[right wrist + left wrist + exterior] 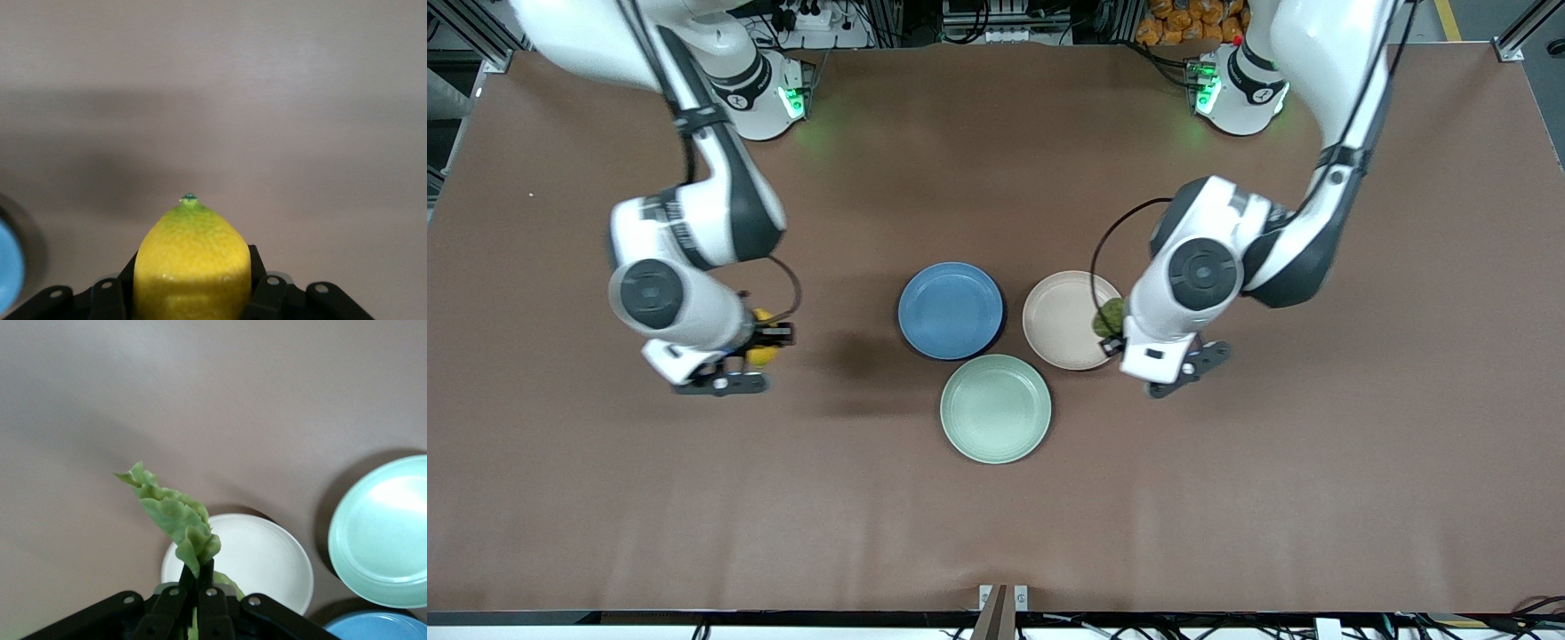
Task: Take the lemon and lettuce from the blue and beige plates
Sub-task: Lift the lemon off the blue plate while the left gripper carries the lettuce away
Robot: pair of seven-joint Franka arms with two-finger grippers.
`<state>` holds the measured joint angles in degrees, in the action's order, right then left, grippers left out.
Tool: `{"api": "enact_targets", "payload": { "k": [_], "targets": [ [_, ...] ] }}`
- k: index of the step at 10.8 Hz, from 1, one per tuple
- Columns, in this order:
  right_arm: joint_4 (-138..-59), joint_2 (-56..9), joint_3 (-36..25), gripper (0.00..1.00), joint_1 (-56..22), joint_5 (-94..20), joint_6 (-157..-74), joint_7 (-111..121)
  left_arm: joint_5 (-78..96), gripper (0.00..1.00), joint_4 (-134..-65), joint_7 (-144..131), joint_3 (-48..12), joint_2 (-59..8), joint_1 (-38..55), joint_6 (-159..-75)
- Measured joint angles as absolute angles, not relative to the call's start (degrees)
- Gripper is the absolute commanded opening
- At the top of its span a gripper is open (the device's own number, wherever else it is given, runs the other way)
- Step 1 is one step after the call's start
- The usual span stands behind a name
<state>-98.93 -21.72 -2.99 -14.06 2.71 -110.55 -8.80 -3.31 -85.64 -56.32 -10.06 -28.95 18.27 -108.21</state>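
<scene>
My right gripper (767, 337) is shut on the yellow lemon (762, 356), which it holds over bare table toward the right arm's end, away from the blue plate (951, 309). In the right wrist view the lemon (192, 263) fills the space between the fingers (255, 267). My left gripper (1112, 340) is shut on the green wrinkled lettuce (1110, 316) and holds it over the rim of the beige plate (1060, 320). In the left wrist view the lettuce (172, 515) sticks up from the closed fingertips (209, 572), above the beige plate (267, 560). Both plates are bare.
A pale mint-green plate (996, 408) lies nearer the front camera, touching the gap between the blue and beige plates; it also shows in the left wrist view (383, 533). The blue plate's rim shows in both wrist views (380, 628) (8, 267). Brown tabletop (1227, 498) surrounds them.
</scene>
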Motion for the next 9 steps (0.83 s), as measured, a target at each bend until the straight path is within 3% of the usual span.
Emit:
{"api": "enact_targets", "payload": {
  "k": [4, 9],
  "targets": [
    [-104.5, -21.1, -10.2, 0.06, -12.8, 0.2, -115.5, 2.8, -4.4, 0.0, -86.1, -41.8, -9.8, -28.1, 9.4, -106.0],
    [-116.2, -21.1, -11.3, 0.06, -11.2, 0.0, -133.4, 5.5, -5.2, 0.0, -87.9, -27.8, -9.6, -31.9, 0.1, -106.0]
  ]
}}
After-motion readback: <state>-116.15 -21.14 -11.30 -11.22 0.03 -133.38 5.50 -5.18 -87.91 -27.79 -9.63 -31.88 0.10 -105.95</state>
